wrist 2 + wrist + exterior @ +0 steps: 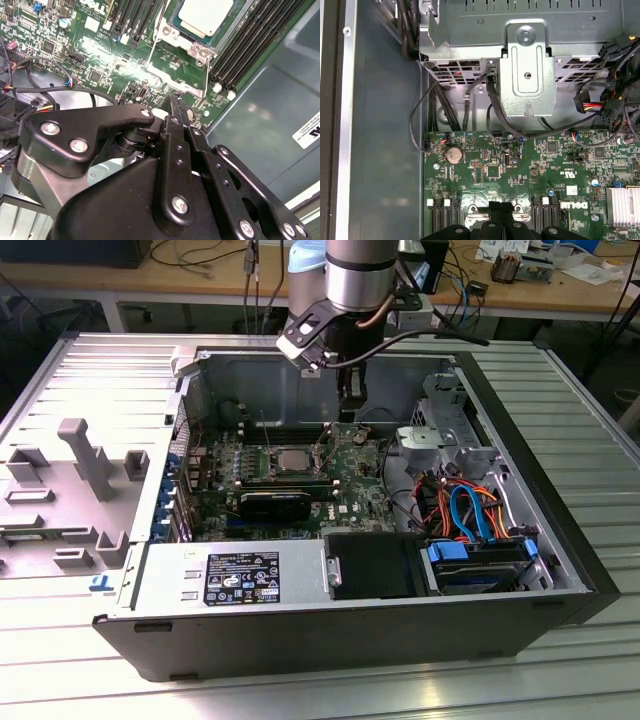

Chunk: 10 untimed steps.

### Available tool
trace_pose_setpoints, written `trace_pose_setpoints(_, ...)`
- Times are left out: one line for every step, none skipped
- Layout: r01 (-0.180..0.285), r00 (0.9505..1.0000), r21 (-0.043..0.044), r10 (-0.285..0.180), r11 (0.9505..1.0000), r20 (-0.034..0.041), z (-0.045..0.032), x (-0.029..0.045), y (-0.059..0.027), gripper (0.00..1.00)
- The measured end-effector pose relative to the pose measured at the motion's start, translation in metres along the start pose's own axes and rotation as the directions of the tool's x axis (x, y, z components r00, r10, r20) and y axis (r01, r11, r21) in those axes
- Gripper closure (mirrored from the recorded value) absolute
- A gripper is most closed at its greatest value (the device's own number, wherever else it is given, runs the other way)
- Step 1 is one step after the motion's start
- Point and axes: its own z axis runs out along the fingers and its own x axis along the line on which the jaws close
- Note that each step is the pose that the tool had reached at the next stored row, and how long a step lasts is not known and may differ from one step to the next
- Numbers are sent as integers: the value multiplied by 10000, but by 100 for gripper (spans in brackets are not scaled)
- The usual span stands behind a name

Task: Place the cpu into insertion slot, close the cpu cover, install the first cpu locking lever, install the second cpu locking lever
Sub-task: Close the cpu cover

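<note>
The cpu (206,14) lies in the insertion slot (291,456) on the green board, its silver top showing. The cpu cover (194,44) lies down around it as a silvery frame. Two thin wire locking levers (153,42) (207,75) stand loose beside the slot, raised off the board in the exterior view. My gripper (351,408) hangs inside the case, above the board's back edge and to the exterior view's right of the slot. Its black fingers (173,107) are shut with nothing between them. In the first wrist view the gripper (501,206) points at the slot's metal edge (476,218).
Long black memory slots (245,47) run beside the slot. A black block (275,503) lies in front of the slot. A metal drive cage (440,435) and orange and blue cables (465,512) fill the exterior view's right. A grey fixture (85,455) lies outside the case.
</note>
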Motion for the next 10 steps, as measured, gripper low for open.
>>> trace_pose_setpoints(0,10000,0,0,10000,0,0,0,2,89)
trace_pose_setpoints(0,10000,0,0,10000,0,0,0,4,89)
trace_pose_setpoints(1,10000,0,-1,10000,0,0,0,7,89)
trace_pose_setpoints(-1,10000,3,1,10000,0,2,0,16,89)
trace_pose_setpoints(1,10000,17,-1,10000,-4,15,1,27,89)
trace_pose_setpoints(4,10000,46,-4,10000,3,26,1,34,89)
trace_pose_setpoints(9,10000,80,-10,10000,12,38,1,47,89)
trace_pose_setpoints(34,10000,140,-35,9999,22,58,2,72,89)
trace_pose_setpoints(73,10000,222,-73,9997,24,80,3,92,89)
trace_pose_setpoints(135,9999,265,-135,9996,25,95,2,97,89)
